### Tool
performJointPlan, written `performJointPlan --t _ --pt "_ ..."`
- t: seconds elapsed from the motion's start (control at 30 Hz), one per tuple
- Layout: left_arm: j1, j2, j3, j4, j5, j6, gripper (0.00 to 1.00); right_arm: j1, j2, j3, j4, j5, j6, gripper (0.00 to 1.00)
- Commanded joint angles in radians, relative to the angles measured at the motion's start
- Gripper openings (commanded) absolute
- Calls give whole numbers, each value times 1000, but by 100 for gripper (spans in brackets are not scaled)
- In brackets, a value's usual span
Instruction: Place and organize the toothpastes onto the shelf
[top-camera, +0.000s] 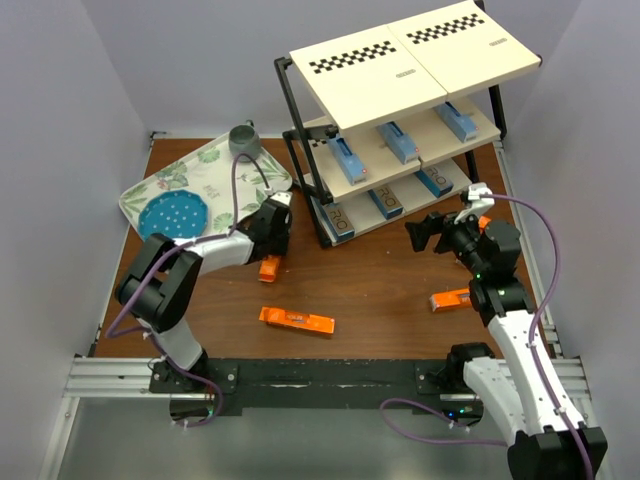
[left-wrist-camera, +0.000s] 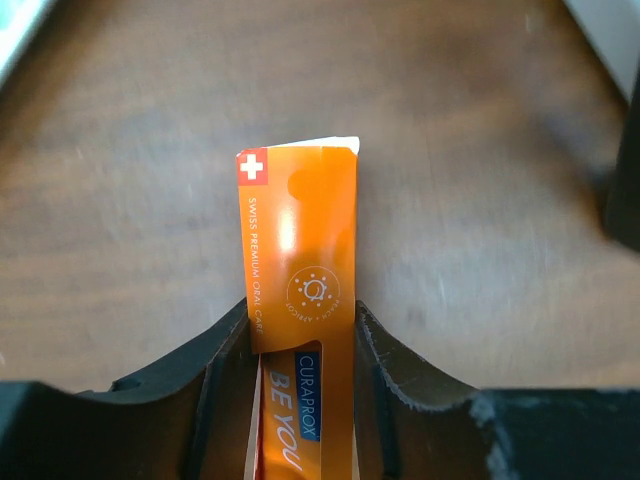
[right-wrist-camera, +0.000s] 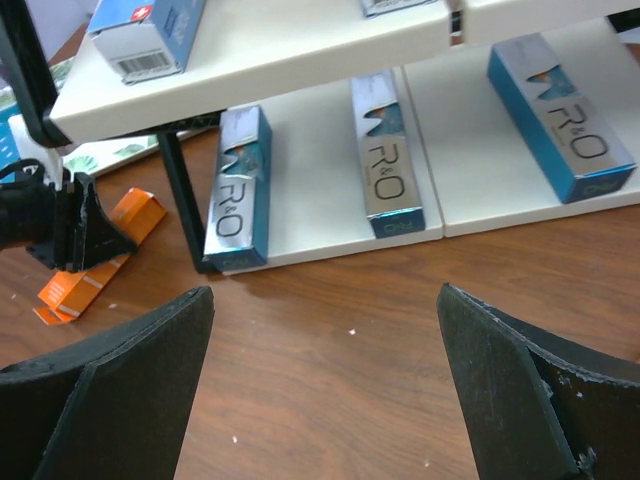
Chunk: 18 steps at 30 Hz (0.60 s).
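Shelf post (right-wrist-camera: 180, 190) stands between orange carton (left-wrist-camera: 300, 250) and bottom board (right-wrist-camera: 320, 170) — tray (top-camera: 210, 172) nearby.

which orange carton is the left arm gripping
Find the black-framed shelf, then the table before its left end, by the leafy tray. This orange carton is the only one clamped between black jaws; the other orange ones lie loose.
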Motion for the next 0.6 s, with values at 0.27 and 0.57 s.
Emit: performJointPlan --t 0.27,0.57 --pt "-51 -276 -46 -115 302 163 26 59 25 181 -220 -282 -99 98" --pt "-160 -441 35 -319 475 273 22 173 103 331 -313 -472 -200 98"
